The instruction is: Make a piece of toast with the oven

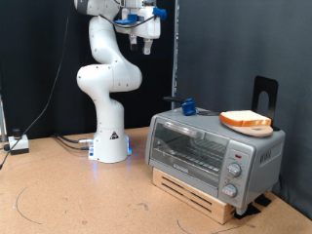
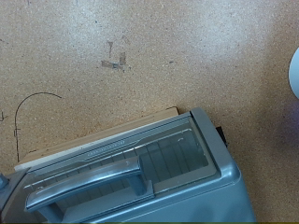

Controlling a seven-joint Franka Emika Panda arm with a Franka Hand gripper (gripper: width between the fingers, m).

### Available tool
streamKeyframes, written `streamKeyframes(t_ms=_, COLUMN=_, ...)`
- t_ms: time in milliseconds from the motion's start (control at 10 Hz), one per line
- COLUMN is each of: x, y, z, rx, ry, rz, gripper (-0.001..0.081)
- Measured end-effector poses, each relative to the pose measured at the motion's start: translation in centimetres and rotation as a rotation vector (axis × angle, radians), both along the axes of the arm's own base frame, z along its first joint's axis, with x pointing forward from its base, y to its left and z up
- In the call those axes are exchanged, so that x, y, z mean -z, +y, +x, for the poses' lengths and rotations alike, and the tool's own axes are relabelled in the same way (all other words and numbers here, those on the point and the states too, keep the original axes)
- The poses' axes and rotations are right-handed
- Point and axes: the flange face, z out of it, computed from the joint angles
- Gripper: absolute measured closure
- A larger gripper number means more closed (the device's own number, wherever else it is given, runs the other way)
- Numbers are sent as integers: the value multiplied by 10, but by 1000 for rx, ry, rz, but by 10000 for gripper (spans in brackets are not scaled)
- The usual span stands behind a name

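The silver-grey oven (image 1: 214, 151) stands on a wooden slatted base at the exterior view's lower right, with its glass door closed. On its top lies the piece of toast (image 1: 246, 120), pale-faced with a golden-brown crust. My gripper (image 1: 146, 41) hangs high at the exterior view's top, well above the oven and to the left of it, with nothing seen between its fingers. In the wrist view I look down on the oven (image 2: 140, 177), its door handle (image 2: 89, 182) and the glass, and the fingers do not show there.
A small blue object (image 1: 187, 105) sits on the oven's back left corner. A black stand (image 1: 263, 93) rises behind the toast. The robot's white base (image 1: 109, 141) stands left of the oven on the wooden tabletop (image 1: 68, 195). Round knobs (image 1: 234, 171) sit on the oven's right panel.
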Motion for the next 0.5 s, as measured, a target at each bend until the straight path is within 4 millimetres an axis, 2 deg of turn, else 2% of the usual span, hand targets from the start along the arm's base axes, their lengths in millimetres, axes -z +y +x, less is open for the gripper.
streamKeyframes(t_ms=200, x=-2, y=5, z=0, rx=-112, ry=-12, rz=5, gripper=-1)
streamKeyframes(t_ms=400, x=-5, y=16, z=-2, rx=-367, ry=-16, rz=0, gripper=-1)
streamKeyframes(t_ms=500, x=-4, y=14, z=-2, rx=-492, ry=-12, rz=-12, gripper=-1)
